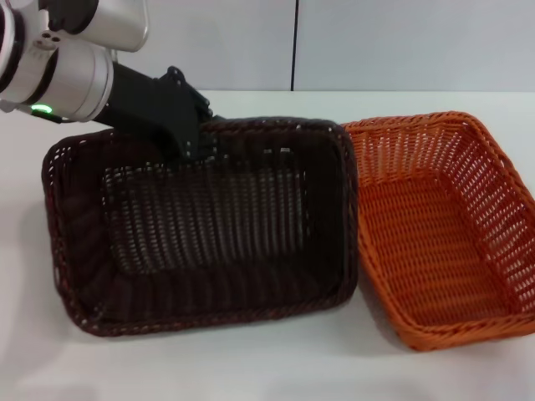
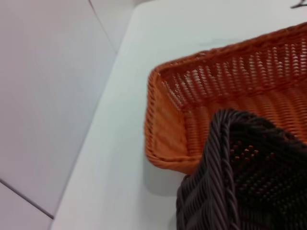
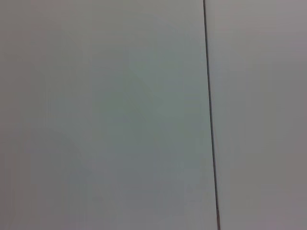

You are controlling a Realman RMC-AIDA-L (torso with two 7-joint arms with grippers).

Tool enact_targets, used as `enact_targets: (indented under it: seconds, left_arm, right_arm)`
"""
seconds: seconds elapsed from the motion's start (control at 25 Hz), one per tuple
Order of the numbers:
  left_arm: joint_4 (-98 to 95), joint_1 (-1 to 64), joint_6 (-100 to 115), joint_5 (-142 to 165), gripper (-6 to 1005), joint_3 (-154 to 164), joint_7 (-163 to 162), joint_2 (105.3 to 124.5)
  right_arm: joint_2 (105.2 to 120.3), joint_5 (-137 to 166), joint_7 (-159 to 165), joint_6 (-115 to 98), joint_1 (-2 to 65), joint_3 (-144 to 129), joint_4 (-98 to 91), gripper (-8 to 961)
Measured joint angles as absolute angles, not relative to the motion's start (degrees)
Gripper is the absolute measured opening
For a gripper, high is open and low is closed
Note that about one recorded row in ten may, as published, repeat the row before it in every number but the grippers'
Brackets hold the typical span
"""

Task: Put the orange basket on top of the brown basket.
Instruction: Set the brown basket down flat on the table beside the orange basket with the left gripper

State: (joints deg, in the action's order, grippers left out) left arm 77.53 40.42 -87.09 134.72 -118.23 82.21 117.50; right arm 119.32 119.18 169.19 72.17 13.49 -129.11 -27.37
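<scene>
Orange basket [image 1: 443,230]: on the table [image 1: 251,368], empty.
Brown basket [image 1: 201,225]: empty — rim touching the orange one.
Left gripper [image 1: 191,144]: at the brown rim — grip cannot be told.

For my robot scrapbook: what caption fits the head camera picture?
The left hand is at the far rim of the tilted brown basket, its edge overlapping the orange basket on the white table.

We found no readable text, label, brand, number or sign on anything in any of the three views.
</scene>
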Motion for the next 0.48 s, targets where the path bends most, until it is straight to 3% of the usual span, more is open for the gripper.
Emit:
enact_targets:
  seconds: [0.24, 0.48]
  left_arm:
    - [76.68, 40.86, -82.69, 135.31, 189, -112.34, 81.95, 117.84]
    - [76.05, 41.31, -80.55, 137.32, 371, -110.42, 82.14, 117.86]
  right_arm:
    - [119.26, 119.24, 169.19, 72.22, 13.56, -129.02, -27.44, 833]
    - [119.26, 119.24, 169.19, 72.24, 13.33, -128.97, -27.40, 833]
